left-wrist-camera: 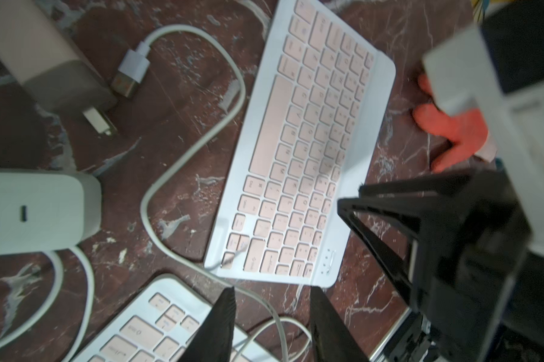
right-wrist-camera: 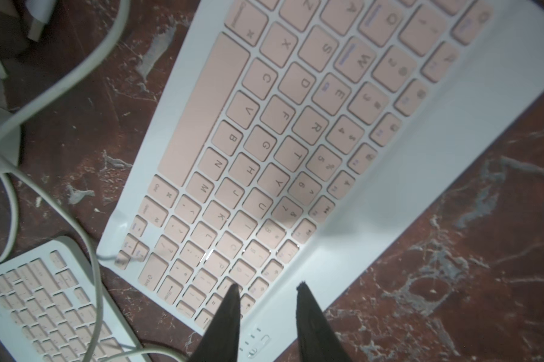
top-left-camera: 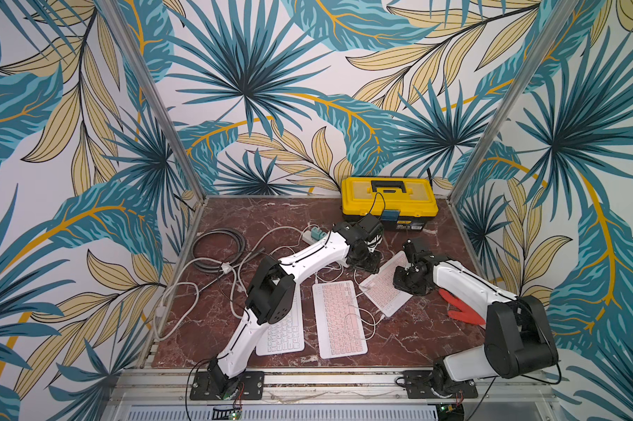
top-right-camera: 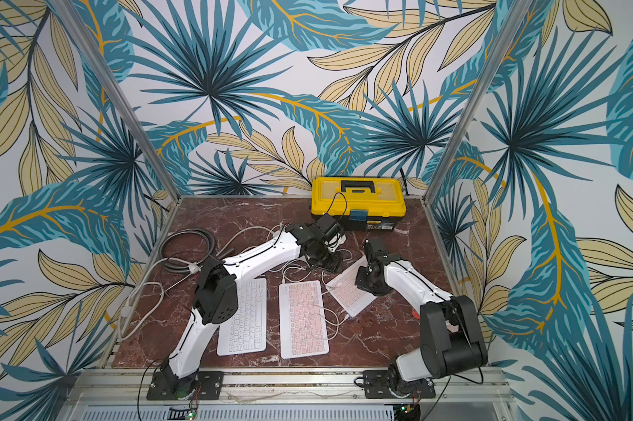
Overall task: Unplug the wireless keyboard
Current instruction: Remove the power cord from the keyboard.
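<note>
Marble, red-brown and veined, forms the table. Nearest its front edge lie a white keyboard, partly under the left arm, and just beside it a middle keyboard with pink keys. Farther in and to the right sits the tilted keyboard, also pink-keyed and set askew to the other two. The right gripper hangs over its end, jaws a little apart with nothing between them. A red glove lies under that arm. The left gripper hangs near the gap between the two pink keyboards, jaws likewise parted and empty, above a charging cable that curves along the tilted keyboard's long side. Whether the cable's far end sits in that keyboard cannot be told. Its USB plug lies loose just beside a wall adapter, near a white power strip. A grey coil lies farther left, and a yellow toolbox stands against the back wall.
</note>
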Robot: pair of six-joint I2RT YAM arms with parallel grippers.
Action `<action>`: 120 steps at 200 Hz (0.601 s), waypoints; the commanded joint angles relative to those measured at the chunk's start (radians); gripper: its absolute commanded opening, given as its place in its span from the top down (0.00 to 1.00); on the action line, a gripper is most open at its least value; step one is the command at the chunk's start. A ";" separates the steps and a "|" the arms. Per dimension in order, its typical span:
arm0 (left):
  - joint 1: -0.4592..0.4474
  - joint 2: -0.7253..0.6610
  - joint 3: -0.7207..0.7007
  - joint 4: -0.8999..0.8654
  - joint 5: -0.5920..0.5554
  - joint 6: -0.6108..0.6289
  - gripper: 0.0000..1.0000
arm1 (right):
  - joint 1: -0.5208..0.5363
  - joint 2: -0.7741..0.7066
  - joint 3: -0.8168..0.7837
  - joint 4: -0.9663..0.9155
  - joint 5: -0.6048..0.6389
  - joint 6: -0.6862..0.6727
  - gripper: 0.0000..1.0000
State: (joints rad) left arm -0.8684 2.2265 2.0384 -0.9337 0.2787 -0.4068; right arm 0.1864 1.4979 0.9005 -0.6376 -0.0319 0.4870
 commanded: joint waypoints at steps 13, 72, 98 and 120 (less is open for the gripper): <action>-0.088 -0.030 -0.101 -0.017 -0.038 0.161 0.59 | -0.004 0.061 0.044 -0.008 -0.060 -0.073 0.67; -0.165 -0.030 -0.166 0.016 -0.101 0.250 0.56 | -0.011 0.160 0.056 -0.023 -0.005 0.008 0.67; -0.168 -0.075 -0.264 0.132 -0.086 0.216 0.56 | -0.042 0.163 0.026 0.004 0.005 0.059 0.67; -0.171 -0.085 -0.298 0.176 -0.113 0.191 0.55 | -0.084 0.171 0.008 0.017 0.011 0.081 0.68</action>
State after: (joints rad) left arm -1.0370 2.1780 1.7802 -0.8177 0.1986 -0.1963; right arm 0.1493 1.6539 0.9531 -0.6258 -0.0547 0.5156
